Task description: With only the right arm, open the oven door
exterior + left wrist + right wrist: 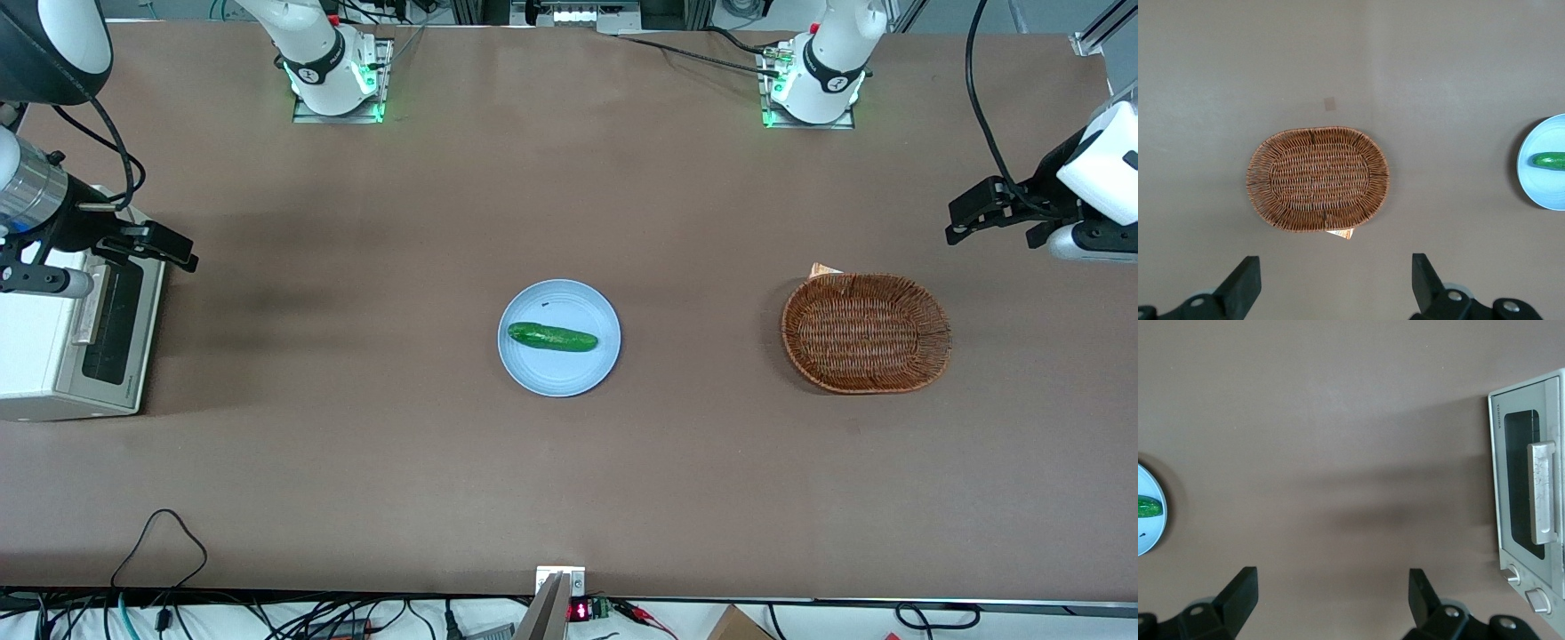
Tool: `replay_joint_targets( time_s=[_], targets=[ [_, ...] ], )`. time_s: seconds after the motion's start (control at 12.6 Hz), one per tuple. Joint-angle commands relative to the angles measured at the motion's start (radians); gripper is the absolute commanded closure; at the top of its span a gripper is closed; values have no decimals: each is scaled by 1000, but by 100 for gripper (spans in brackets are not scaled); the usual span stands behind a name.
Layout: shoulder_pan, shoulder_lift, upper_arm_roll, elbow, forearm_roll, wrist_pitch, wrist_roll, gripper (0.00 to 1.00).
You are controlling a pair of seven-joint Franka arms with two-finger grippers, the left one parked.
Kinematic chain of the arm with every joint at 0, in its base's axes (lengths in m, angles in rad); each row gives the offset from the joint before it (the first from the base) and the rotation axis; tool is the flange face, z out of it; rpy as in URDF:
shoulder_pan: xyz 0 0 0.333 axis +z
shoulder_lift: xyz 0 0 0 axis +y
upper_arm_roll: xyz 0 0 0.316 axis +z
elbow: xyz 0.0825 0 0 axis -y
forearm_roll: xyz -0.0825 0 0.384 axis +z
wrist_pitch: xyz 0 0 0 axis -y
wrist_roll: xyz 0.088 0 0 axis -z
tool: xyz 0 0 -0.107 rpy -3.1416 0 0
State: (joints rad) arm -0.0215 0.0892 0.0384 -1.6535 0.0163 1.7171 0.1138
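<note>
Front view: tool (169,251) above oven door (111,324)

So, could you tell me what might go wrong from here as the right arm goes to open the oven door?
The gripper is open and hangs above the table in front of the oven door, not yet on the handle. That bar is slim, so a poorly aligned approach could close beside it or slip off. The small oven sits loose on the table near its edge, so a pull might drag the whole unit rather than swing the door.
</note>
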Motion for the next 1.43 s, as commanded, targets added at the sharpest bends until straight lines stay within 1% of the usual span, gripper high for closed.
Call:
replay_joint_targets(
  time_s=[0.0, 1.35],
  targets=[
    [-18, 1, 15, 6, 8, -8, -11, 0],
    [-8, 9, 20, 8, 8, -33, -2, 0]
  ],
)
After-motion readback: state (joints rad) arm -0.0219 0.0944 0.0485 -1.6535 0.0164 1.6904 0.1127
